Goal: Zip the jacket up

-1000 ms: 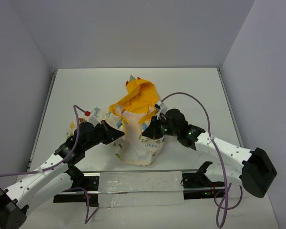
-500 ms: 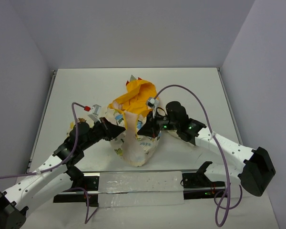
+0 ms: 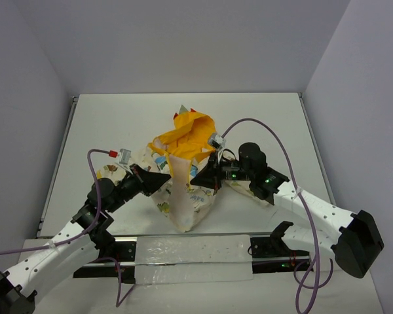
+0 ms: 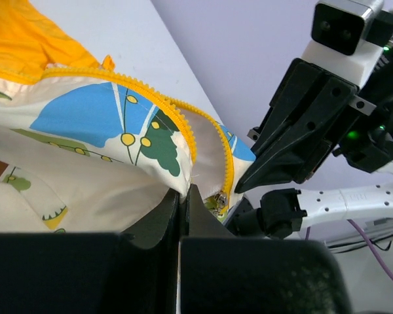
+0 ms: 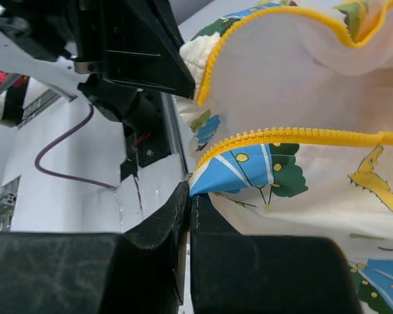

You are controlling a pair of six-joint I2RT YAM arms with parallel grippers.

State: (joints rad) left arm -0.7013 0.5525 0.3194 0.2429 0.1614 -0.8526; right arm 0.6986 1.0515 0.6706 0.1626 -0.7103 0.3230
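1. While its two black fingers are pressed together with no gap between them, the left gripper [image 3: 161, 178] pinches a fold of a small soft cream jacket [image 3: 183, 210] with colourful cartoon prints and a yellow-orange lining. It grips just beside a yellow toothed front edge.
2. The right gripper [image 5: 188, 191] is closed just as tightly. Its fingertips clamp a corner of the fabric that bears a blue print, right at the end of a run of zipper teeth.
3. Seen from above, the two sets of fingertips face each other from left and right. They are near but apart, with a band of cream cloth between them.
4. Counted: one jacket, two grippers, two rows of yellow zipper teeth [image 5: 295, 134] and two purple cables [image 3: 250, 120], one looping over each arm.
5. The two rows of teeth are unjoined. In the right wrist view they curve apart, with pale fabric showing between them.
6. A small metallic bit shows by the teeth near the left fingertips, but it is too small to say what it is.
7. The jacket sits bunched at the middle of the white table [image 3: 105, 124], directly between the arms and a little nearer the near edge than the far one.
8. Its long axis runs near to far. The cream hem end lies nearest the arm bases, and the crumpled yellow-orange hood [image 3: 190, 131] points to the far side.
9. Small red bits stand at the hood's far edge.
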